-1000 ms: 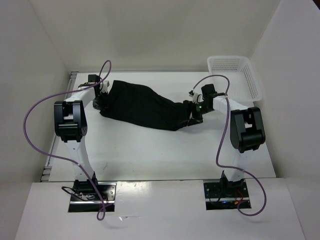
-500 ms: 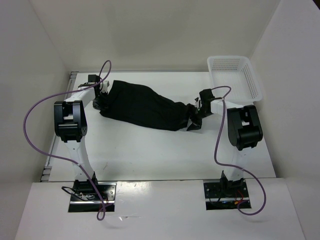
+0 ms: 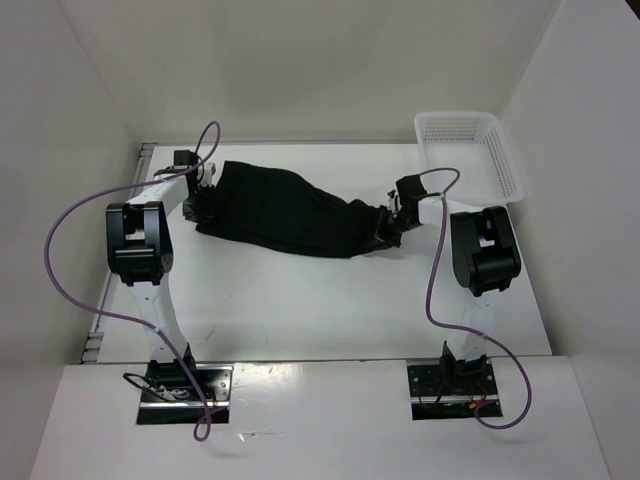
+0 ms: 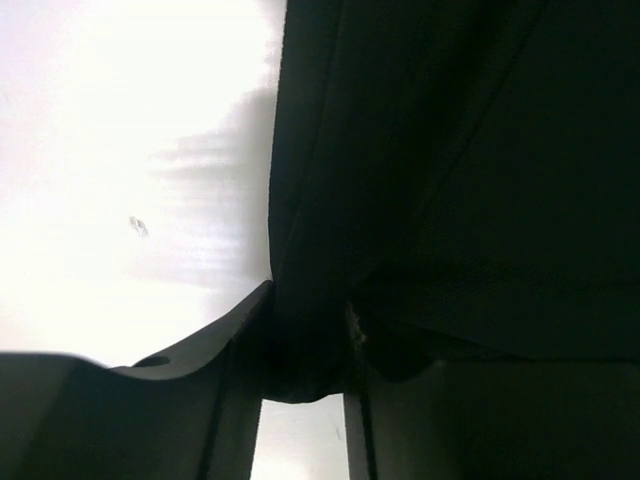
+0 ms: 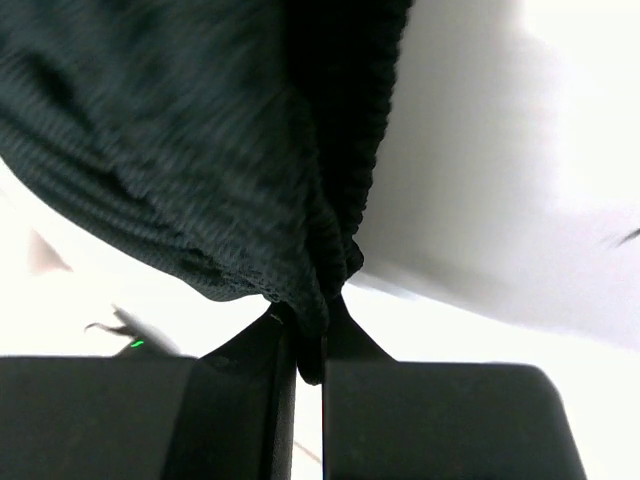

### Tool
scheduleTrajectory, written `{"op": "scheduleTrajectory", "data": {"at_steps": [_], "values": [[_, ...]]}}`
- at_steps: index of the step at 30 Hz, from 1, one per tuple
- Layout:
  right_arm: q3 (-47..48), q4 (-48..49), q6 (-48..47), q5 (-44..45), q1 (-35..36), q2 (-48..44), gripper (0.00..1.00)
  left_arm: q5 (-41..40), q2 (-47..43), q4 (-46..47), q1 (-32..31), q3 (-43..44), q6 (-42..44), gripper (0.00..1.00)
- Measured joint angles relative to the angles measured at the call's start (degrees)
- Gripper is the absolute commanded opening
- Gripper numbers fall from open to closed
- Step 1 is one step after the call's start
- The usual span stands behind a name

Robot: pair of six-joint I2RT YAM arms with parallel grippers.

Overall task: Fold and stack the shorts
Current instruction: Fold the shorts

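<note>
White surface point(image 3: 300, 300) enclosed by plain white walls, seen from above. Black shorts point(image 3: 285, 212) stretch across its far half, slanting from far left toward near right. Left gripper point(image 3: 203, 200) is opening at the left end of the fabric; right gripper point(image 3: 385, 232) is pinched tight on the bunched right end, as both wrist views confirm. White mesh basket point(image 3: 470, 150) stands at the far right corner, apart from the shorts

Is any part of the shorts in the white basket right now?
No, the shorts lie on the table to the left of the basket, not touching it.
</note>
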Motion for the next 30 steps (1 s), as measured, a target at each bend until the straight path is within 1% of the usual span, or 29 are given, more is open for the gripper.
{"op": "scheduleTrajectory", "data": {"at_steps": [1, 5, 9, 12, 15, 17, 20, 23, 26, 30], "values": [[0.7, 0.0, -1.4, 0.8, 0.0, 0.0, 0.0, 0.2, -0.2, -0.7, 0.1, 0.0, 0.0, 0.44], [3.2, -0.3, -8.8, 3.5, 0.1, 0.0, 0.0, 2.9, -0.2, -7.0, 0.7, 1.3, 0.1, 0.52], [5.0, -2.0, -16.2, 6.3, 0.1, -0.9, 0.0, 6.8, 0.0, -12.7, 1.0, 4.8, 0.1, 0.52], [6.0, -4.1, -21.8, 9.9, 0.2, -3.1, 0.0, 8.6, 1.2, -13.3, 1.0, 8.3, 0.1, 0.52], [6.5, -5.8, -27.9, 16.5, 0.7, -6.2, 0.0, 9.9, 4.5, -13.2, 0.8, 10.9, 0.1, 0.52], [6.8, -6.4, -31.8, 19.9, 1.0, -7.7, 0.0, 10.1, 6.8, -13.9, 0.3, 12.1, 0.0, 0.53], [6.9, -6.7, -36.3, 23.7, 1.0, -8.8, 0.0, 9.4, 9.3, -14.0, -1.1, 16.3, 0.1, 0.56], [7.7, -7.9, -39.4, 27.1, 1.1, -8.9, 0.0, 8.8, 11.1, -13.9, -3.8, 19.4, 0.1, 0.56], [10.9, -9.5, -42.1, 29.8, 1.2, -8.9, 0.0, 9.6, 11.5, -13.5, -6.7, 20.2, 0.2, 0.56], [17.5, -10.2, -45.0, 32.6, 1.8, -8.9, 0.0, 12.1, 12.0, -13.4, -9.4, 20.5, 0.1, 0.42]]}}
